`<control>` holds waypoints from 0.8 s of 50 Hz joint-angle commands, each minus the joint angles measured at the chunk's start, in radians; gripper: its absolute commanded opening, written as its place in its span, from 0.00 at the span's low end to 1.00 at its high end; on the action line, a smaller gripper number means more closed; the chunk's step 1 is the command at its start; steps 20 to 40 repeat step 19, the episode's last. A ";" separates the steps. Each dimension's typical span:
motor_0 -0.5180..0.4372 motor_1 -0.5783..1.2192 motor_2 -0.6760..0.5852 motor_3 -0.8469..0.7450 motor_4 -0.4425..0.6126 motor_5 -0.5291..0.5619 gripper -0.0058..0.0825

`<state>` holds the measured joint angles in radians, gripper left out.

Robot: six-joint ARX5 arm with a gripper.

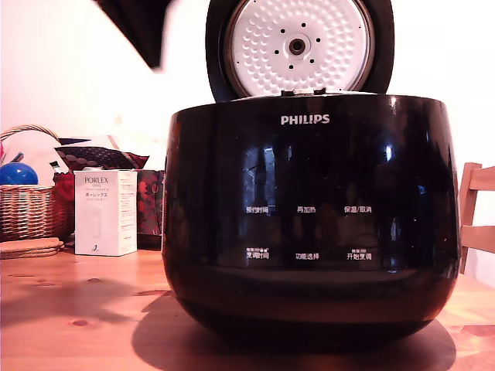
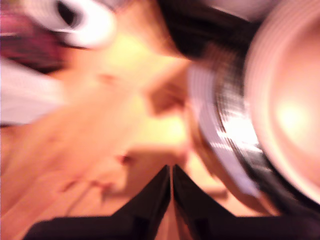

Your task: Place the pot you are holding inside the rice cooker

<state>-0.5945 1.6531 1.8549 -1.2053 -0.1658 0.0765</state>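
In the wrist view the gripper [image 2: 171,175] shows as two dark wedge-shaped fingers [image 2: 150,200] rising from six o'clock toward twelve, tips pressed together with only a hairline seam between them and nothing visible in their grip. The picture is heavily motion-blurred. In the exterior view, a blurred dark shape [image 1: 139,23] at eleven o'clock may be the arm.

1. The cooker [image 1: 309,224] filled most of the table [image 1: 69,317], its lid [image 1: 298,46] standing upright behind the open top.
2. A box [image 1: 105,212] and a basket [image 1: 27,205] stood close together at the exterior view's left.
3. Bare table lay before them.
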 commanded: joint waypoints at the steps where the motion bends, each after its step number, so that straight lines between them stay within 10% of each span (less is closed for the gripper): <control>1: 0.032 -0.065 0.011 0.034 0.000 -0.025 0.04; 40: 0.168 -0.166 0.011 0.100 0.000 -0.024 0.04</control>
